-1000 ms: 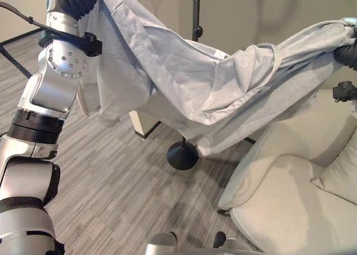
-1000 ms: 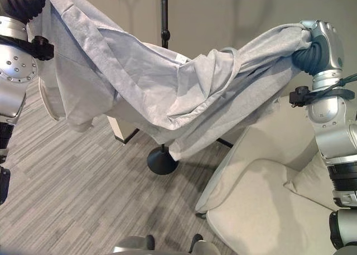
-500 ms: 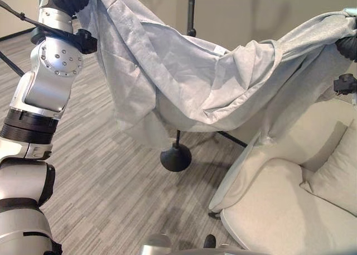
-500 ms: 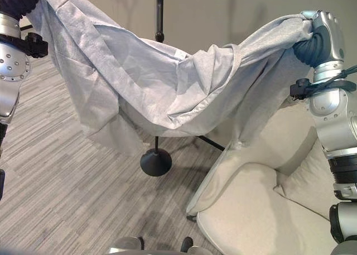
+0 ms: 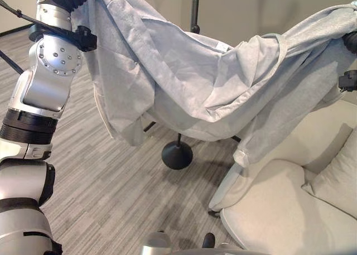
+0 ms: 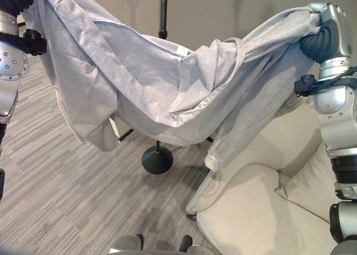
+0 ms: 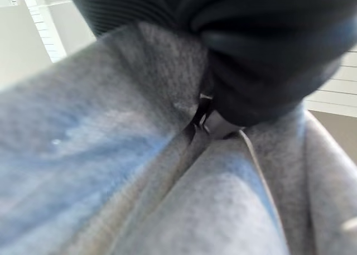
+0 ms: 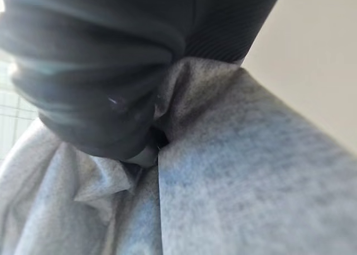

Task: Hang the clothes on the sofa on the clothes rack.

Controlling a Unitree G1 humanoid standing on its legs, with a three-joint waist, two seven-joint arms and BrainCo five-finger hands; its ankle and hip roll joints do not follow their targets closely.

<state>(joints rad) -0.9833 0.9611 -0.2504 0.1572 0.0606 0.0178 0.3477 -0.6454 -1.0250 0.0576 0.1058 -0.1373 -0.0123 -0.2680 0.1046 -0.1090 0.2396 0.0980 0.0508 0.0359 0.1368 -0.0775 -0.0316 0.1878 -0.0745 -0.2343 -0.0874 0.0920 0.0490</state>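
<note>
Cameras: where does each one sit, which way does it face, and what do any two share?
Left eye view: on the head, looking down at the grey garment stretched before the rack pole; left arm alongside.
Right eye view: same head, slightly offset; garment, sofa, right arm.
Left wrist view: on the left wrist, close on the left hand against grey cloth.
Right wrist view: on the right wrist, close on the right hand against the cloth.
Shared: both eye views show garment, rack base and sofa.
</note>
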